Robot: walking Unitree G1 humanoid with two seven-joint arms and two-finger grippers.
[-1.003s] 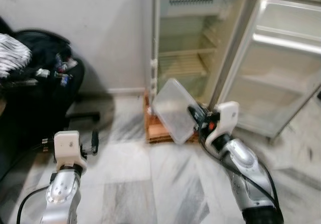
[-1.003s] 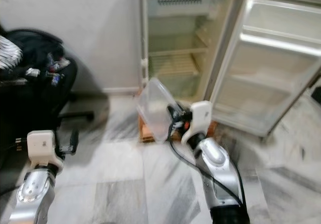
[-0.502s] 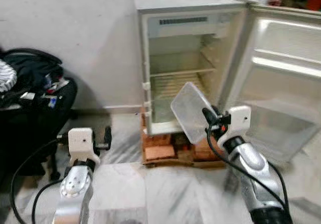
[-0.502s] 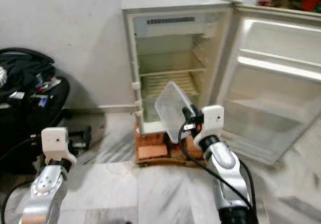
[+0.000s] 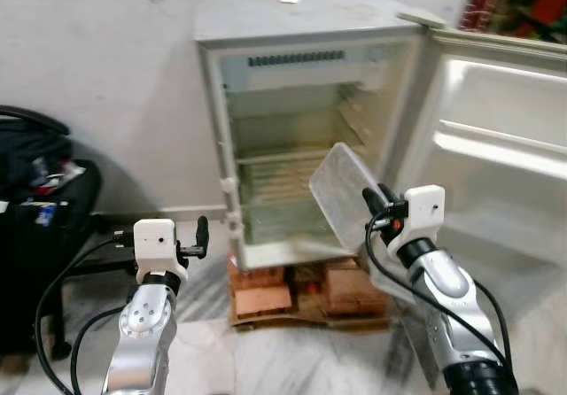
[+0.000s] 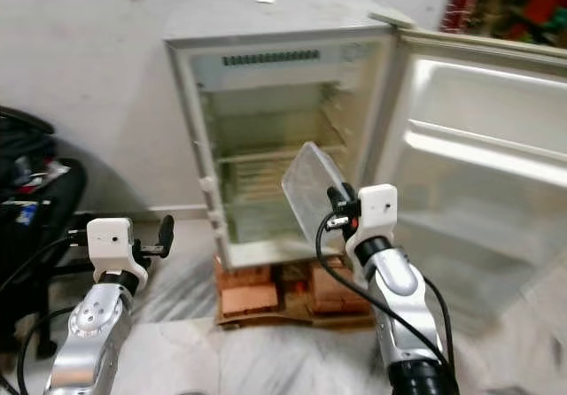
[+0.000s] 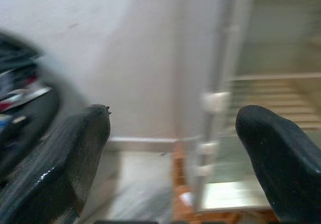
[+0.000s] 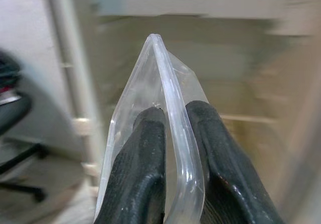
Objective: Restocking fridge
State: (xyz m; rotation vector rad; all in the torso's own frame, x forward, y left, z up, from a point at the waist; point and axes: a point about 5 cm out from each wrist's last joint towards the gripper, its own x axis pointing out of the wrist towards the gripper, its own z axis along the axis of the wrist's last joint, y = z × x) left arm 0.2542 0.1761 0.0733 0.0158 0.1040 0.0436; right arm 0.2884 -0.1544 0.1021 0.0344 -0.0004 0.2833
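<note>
From the left eye view, the right gripper (image 5: 379, 207) is pinching the rim of a clear plastic container (image 5: 344, 191), holding it tilted on edge in front of the open mini fridge (image 5: 306, 143). The container is hanging in the air just ahead of the gripper, before the lower half of the fridge opening, with the wire shelf (image 5: 283, 156) beyond it. The fridge door (image 5: 492, 160) is standing swung wide beside the right arm, leaving the opening unblocked. The fridge is sitting raised on red bricks (image 5: 301, 289) below the gripper. The left gripper (image 5: 198, 237) is pointing toward the fridge's near side wall, well apart from the container, holding nothing.

From the right eye view, a black office chair (image 6: 35, 227) piled with dark things is standing beyond the left arm, against a pale wall (image 6: 80, 76), on a grey marbled floor (image 6: 186, 360).

In the left wrist view, the two black fingers (image 7: 75, 158) are standing spread wide, with the fridge's front edge and side wall blurred in the gap between them.

In the right wrist view, the fingers (image 8: 143, 169) are pressing together on the container's (image 8: 165, 113) thin transparent rim, one on each side of it. The container is looking shallow, rectangular and see-through, with rounded corners. The fridge interior beyond is blurred.
</note>
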